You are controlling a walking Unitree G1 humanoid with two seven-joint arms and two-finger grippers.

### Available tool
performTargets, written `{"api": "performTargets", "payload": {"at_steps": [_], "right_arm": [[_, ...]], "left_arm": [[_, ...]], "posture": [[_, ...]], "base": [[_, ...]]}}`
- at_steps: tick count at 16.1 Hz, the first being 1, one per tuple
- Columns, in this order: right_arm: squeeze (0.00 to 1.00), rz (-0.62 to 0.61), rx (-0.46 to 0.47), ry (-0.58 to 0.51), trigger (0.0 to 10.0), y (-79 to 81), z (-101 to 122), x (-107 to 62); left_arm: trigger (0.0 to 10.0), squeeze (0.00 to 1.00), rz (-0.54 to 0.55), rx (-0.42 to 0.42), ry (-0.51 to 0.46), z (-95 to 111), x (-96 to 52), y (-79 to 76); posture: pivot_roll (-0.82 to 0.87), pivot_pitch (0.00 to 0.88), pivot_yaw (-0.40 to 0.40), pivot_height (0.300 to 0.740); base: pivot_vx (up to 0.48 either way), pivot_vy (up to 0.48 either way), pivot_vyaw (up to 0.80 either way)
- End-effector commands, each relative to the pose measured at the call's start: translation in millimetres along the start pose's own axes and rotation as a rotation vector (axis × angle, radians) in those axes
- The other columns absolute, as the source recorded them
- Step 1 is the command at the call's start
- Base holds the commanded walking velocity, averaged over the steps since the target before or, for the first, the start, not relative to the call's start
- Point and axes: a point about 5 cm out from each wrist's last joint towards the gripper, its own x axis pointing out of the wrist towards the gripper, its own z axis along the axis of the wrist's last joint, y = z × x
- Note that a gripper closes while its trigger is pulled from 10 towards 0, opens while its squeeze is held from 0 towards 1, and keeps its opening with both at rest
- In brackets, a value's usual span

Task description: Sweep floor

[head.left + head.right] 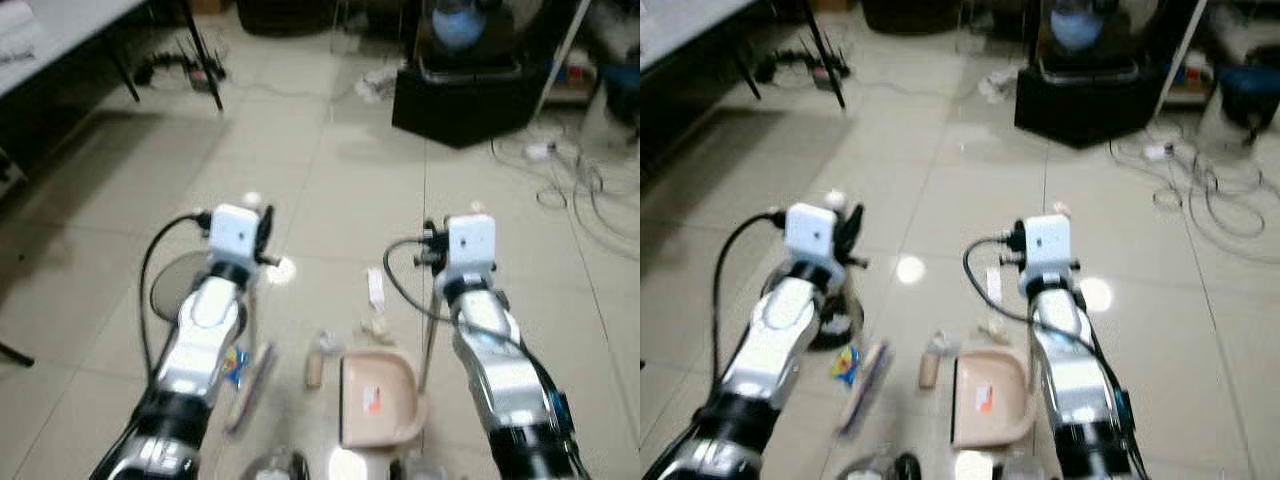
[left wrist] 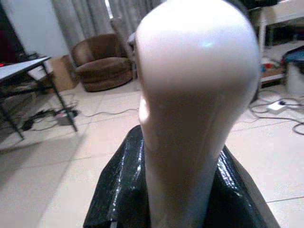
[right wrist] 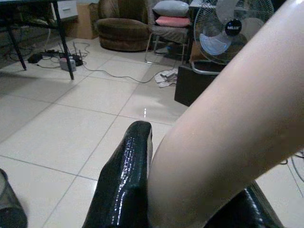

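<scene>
Left gripper (image 2: 190, 190) clenched on broom handle (image 2: 194, 95); right gripper (image 3: 190, 204) clenched on dustpan handle (image 3: 237, 118). Dustpan (image 1: 377, 398) on tiled floor (image 1: 330, 190), scraps (image 1: 376, 290) just beyond.

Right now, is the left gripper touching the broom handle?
Touching. In the left wrist view the pale broom handle rises straight out from between the left gripper's black fingers, which press against it on both sides with no gap.
</scene>
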Motion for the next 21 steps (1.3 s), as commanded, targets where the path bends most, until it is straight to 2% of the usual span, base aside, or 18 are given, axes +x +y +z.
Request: {"api": "performTargets", "payload": {"at_steps": [1,3,6,9,11,16,19,21], "right_arm": [[0.00,-0.001,-0.004,-0.039,10.0,3.0,5.3,0.8],[0.00,-0.023,-0.021,-0.047,10.0,-3.0,2.4,2.0],[0.00,-0.084,-0.084,-0.089,10.0,-20.7,5.0,12.5],[0.00,-0.107,-0.113,-0.133,10.0,-28.7,11.4,20.1],[0.00,-0.090,-0.114,-0.156,10.0,-25.4,12.3,22.1],[0.00,-0.034,-0.082,-0.194,10.0,1.1,12.1,24.7],[0.00,-0.043,-0.063,-0.242,10.0,3.3,23.8,27.7],[0.00,-0.055,-0.067,-0.259,10.0,0.5,26.5,29.4]], "left_arm": [[10.0,0.00,-0.005,0.036,-0.044,5.3,1.8,0.7],[10.0,0.00,0.023,0.025,-0.070,6.5,6.3,-0.7],[10.0,0.00,0.026,0.004,-0.092,2.3,14.1,-7.6],[10.0,0.00,0.032,0.002,-0.109,1.8,17.2,-13.1],[10.0,0.00,0.025,0.003,-0.121,2.1,19.1,-17.0],[10.0,0.00,0.026,0.031,-0.139,5.6,30.5,-22.7],[10.0,0.00,0.040,0.030,-0.180,18.9,42.9,-21.7],[10.0,0.00,0.027,0.012,-0.187,22.1,47.3,-27.2]], "posture": [[-0.04,0.277,0.124,0.740],[-0.04,0.329,0.131,0.740],[-0.05,0.395,0.138,0.740],[-0.06,0.425,0.135,0.740],[-0.06,0.430,0.130,0.740],[-0.06,0.437,0.141,0.740],[-0.06,0.431,0.146,0.740],[-0.06,0.427,0.147,0.740]], "base": [[0.000,0.000,0.00],[0.000,0.000,0.00],[0.000,0.000,0.00],[0.000,0.000,0.00],[0.000,0.000,0.00],[0.000,0.000,0.00],[0.000,0.000,0.00],[0.000,0.000,0.00]]}}
